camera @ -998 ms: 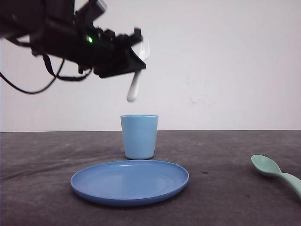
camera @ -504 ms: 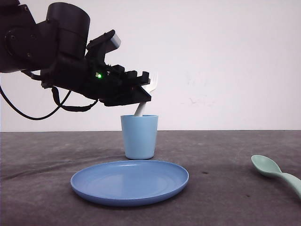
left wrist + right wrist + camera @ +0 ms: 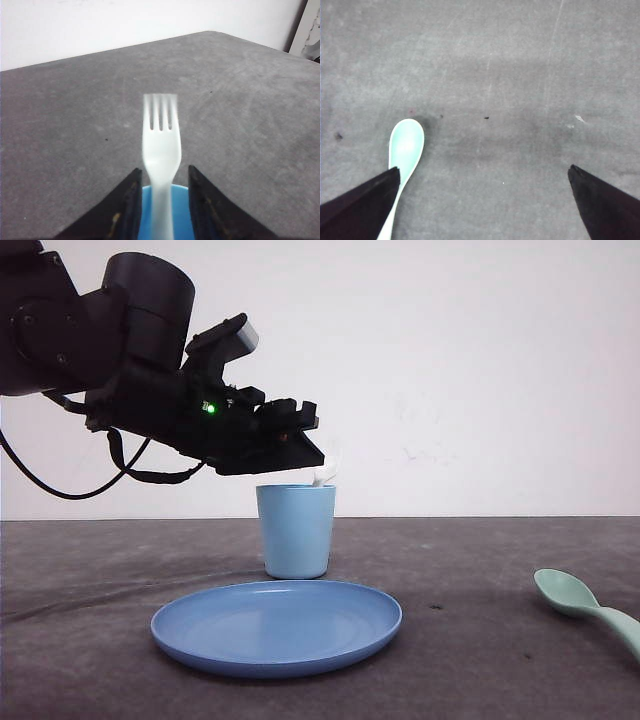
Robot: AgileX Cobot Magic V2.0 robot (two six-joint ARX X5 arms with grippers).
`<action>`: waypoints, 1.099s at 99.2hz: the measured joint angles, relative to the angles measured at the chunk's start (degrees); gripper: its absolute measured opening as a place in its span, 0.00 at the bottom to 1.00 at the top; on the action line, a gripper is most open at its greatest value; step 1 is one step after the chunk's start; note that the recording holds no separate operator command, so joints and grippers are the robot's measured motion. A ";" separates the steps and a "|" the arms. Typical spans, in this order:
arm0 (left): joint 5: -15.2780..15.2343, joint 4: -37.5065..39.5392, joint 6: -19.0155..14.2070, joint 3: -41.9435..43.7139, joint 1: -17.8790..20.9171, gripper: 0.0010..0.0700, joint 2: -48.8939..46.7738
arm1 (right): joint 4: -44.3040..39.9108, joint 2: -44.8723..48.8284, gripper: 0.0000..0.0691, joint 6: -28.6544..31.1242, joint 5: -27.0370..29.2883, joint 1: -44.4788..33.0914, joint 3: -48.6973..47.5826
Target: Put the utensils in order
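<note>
My left fingers (image 3: 312, 458) hover just above the light blue cup (image 3: 296, 530), open around the white plastic fork (image 3: 161, 150). Its handle runs down between them into the cup's mouth and the four tines point up and away. I judge the fork light, thin and a little slick, so a gentle pinch on the flat neck below the tines suits it. In front of the cup, the round blue plate (image 3: 277, 625) rests on the grey table (image 3: 480, 570). Far to the right lies the mint-green spoon (image 3: 585, 605), bowl up; my right fingers (image 3: 485, 200) are spread wide and hold nothing, one just over its handle. It looks just as light, and mid-handle seems the place to take it.

The fork's lower end is hidden inside the cup, its tines are blurred, and the spoon's handle is cut off.
</note>
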 joint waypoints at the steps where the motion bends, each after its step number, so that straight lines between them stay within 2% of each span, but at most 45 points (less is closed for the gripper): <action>1: 0.00 -0.07 -0.07 0.00 0.00 0.22 -0.02 | 0.00 0.00 0.98 0.00 -0.07 0.00 0.00; 14: 0.00 -3.39 -0.13 0.00 0.02 0.22 -2.12 | 0.02 0.04 0.98 0.02 -4.35 0.02 0.00; 26: 0.00 -9.03 -0.63 0.00 0.02 0.22 -9.62 | 0.07 1.20 0.98 0.09 -9.11 0.09 0.00; 37: 0.00 -16.28 -1.40 0.02 0.15 0.22 -18.18 | 0.15 3.82 0.98 0.26 -12.59 0.81 0.00; 53: -0.02 -30.67 -1.79 0.02 1.86 0.22 -30.03 | 1.53 9.05 0.98 0.28 -15.80 2.38 0.00; 67: -0.87 -44.39 -2.60 0.02 5.14 0.22 -40.46 | 3.82 14.25 0.98 0.33 -16.59 4.07 0.00; 97: -8.98 -70.25 -2.93 0.02 15.78 0.22 -55.84 | 10.08 24.06 0.98 1.09 -16.63 7.67 0.00; 109: -9.42 -78.01 -2.93 0.02 18.80 0.22 -59.19 | 12.81 27.21 0.98 1.60 -16.65 8.72 0.00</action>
